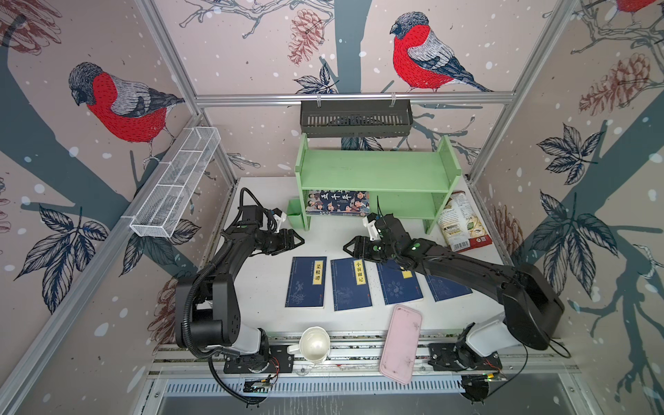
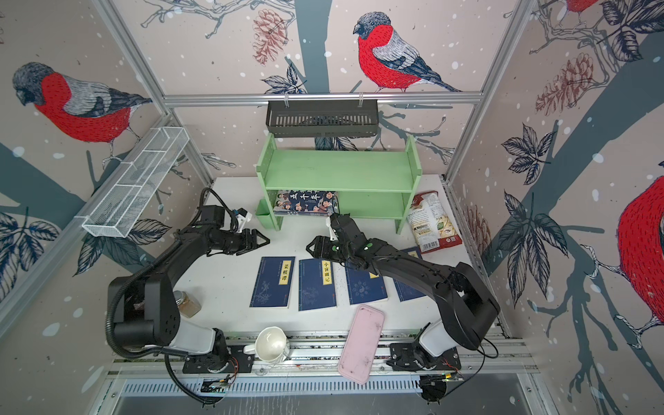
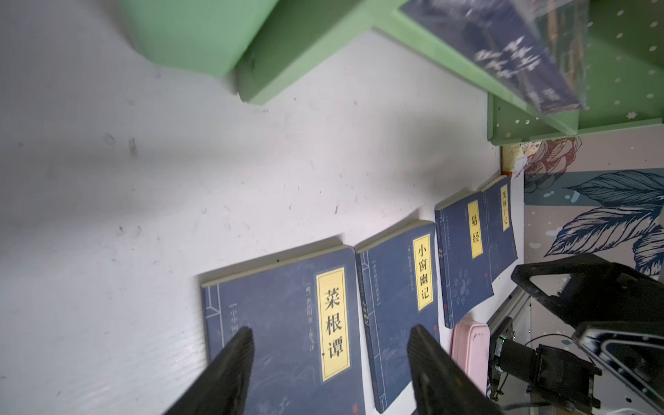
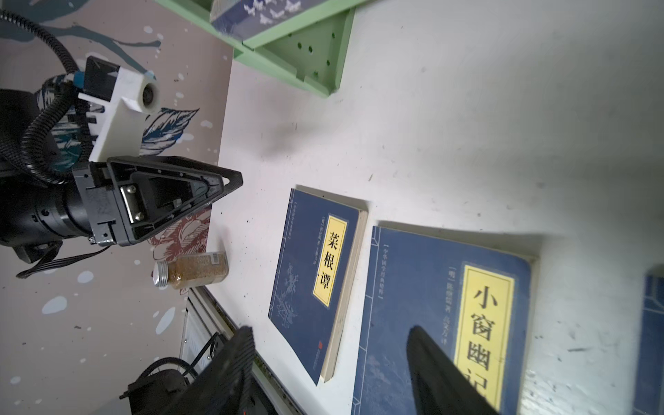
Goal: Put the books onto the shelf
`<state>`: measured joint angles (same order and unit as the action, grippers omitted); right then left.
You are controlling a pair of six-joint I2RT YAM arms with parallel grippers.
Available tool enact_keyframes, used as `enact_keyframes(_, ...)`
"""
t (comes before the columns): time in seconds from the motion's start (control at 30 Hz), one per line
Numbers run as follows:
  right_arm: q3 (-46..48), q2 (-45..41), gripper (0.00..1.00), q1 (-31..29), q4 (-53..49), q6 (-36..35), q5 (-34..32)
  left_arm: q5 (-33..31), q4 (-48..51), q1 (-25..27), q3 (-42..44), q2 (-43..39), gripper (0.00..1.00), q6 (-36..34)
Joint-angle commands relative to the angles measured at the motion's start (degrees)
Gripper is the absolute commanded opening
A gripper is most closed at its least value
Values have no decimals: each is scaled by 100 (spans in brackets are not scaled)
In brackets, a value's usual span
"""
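Hovering both arms above the table (image 1: 258, 287), nothing held. Left gripper (image 3: 330, 332): fingers well apart, empty. Right gripper (image 4: 330, 332): the same. Four navy paperbacks (image 1: 306, 282) lie flat in a row on the table in front of the shelf (image 1: 373, 170). The cartoon-cover book (image 1: 337, 203) already lies on its lower tier.

I judge the paperbacks light, thin and floppy, sitting flush to the surface. Best taken by a long edge, perhaps after sliding one to the table's lip.

In both top views the right arm (image 1: 467, 273) partly covers the two rightmost paperbacks; the left wrist view shows their labels whole. A jar (image 2: 187, 303) shows only in a top view and the right wrist view.
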<state>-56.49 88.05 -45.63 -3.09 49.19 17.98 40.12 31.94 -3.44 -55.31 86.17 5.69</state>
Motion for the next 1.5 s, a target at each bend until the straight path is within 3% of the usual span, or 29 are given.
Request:
enact_keyframes(0.0,-95,243,69,-108,-215,-395,324,-171,565,-33,-38,318,67,-293)
enact_keyframes(0.3,-446,966,67,-354,265,-261,1040,-310,354,-51,136,679,64,214)
enact_keyframes(0.77,-885,1944,66,-678,172,-77,1188,-604,-181,-86,701,276,67,940)
enact_keyframes(1.13,-1341,2533,64,-746,72,-41,1387,-572,-906,-87,1656,-343,70,1437)
enact_keyframes(1.47,-1744,3009,62,-771,-335,-98,1353,-507,-913,-86,1755,-145,76,1472)
